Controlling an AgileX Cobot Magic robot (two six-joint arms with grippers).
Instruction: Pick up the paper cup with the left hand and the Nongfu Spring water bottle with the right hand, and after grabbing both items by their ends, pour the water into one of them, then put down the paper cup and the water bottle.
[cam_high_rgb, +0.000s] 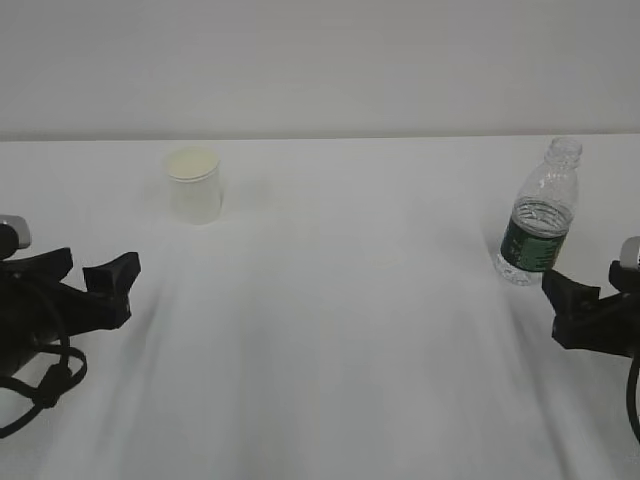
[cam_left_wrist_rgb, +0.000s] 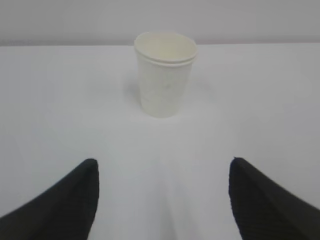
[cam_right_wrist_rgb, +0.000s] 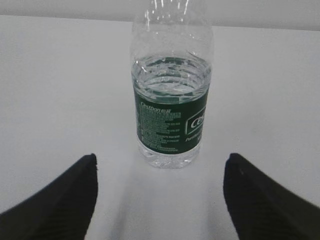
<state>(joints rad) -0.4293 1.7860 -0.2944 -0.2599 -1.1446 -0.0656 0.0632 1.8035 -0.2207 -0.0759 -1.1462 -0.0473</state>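
Cup first: the paper cup (cam_left_wrist_rgb: 165, 75) stands upright ahead of your left hand (cam_left_wrist_rgb: 162, 200), centred between its spread, empty fingers (cam_left_wrist_rgb: 70, 200). Your right hand (cam_right_wrist_rgb: 160, 200) gapes too, Cestbon water bottle (cam_right_wrist_rgb: 171, 100) just ahead, nothing between on the white table (cam_high_rgb: 340, 330).

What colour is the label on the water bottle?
Dark green with white print, wrapped around the water bottle; the right wrist view shows it best.
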